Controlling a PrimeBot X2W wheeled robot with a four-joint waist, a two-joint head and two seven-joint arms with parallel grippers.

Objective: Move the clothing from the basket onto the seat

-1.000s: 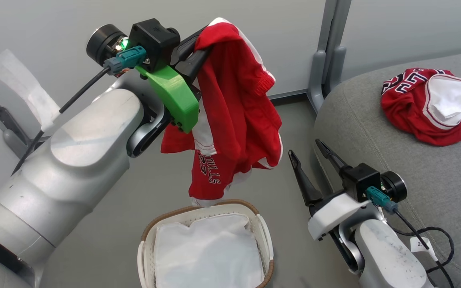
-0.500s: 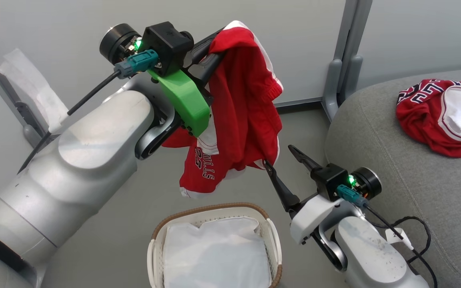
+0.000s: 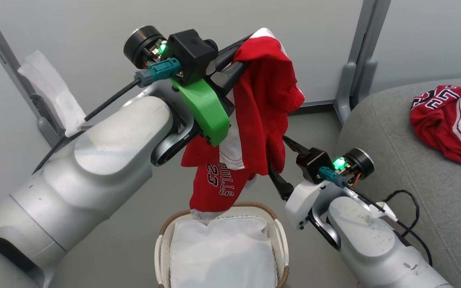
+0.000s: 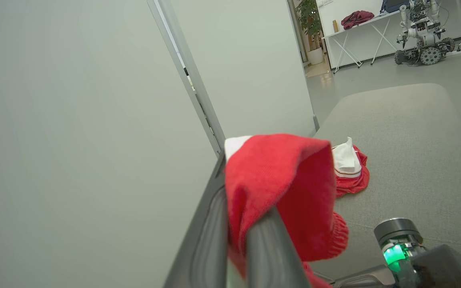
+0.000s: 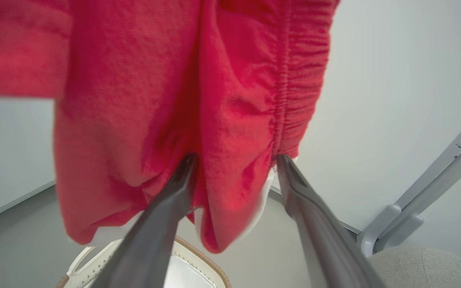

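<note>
My left arm is raised across the upper centre of the head view, forearm running up from lower left. My left claw (image 3: 234, 60) is clenched on the top edge of the hanging garment (image 3: 262, 112), which drapes straight down from the fingers. Its lower hem meets the far rim of the basket (image 3: 162, 240) at lower centre; I cannot confirm contact. My right arm enters from lower right. My right claw (image 3: 278, 154) is released, fingers spread and angled up-left, with its tips at the garment's right-hand fold. Legible writing on the hanging garment: "23" and "ULLS", black with white edging. The second garment (image 3: 446, 120) lies on the seat (image 3: 394, 160) at right and carries similar numerals that I cannot read cleanly. A white sheet (image 3: 222, 256) lies flat in the basket. The right wrist view adds a gathered elastic seam and a fold of red cloth hanging between the two spread fingers, with the basket rim below. The left wrist view adds the room beyond the seat: a desk (image 4: 358, 25) bearing a dark red heap, a plant (image 4: 308, 20) and a wheeled robot (image 4: 422, 36) at upper right.
</note>
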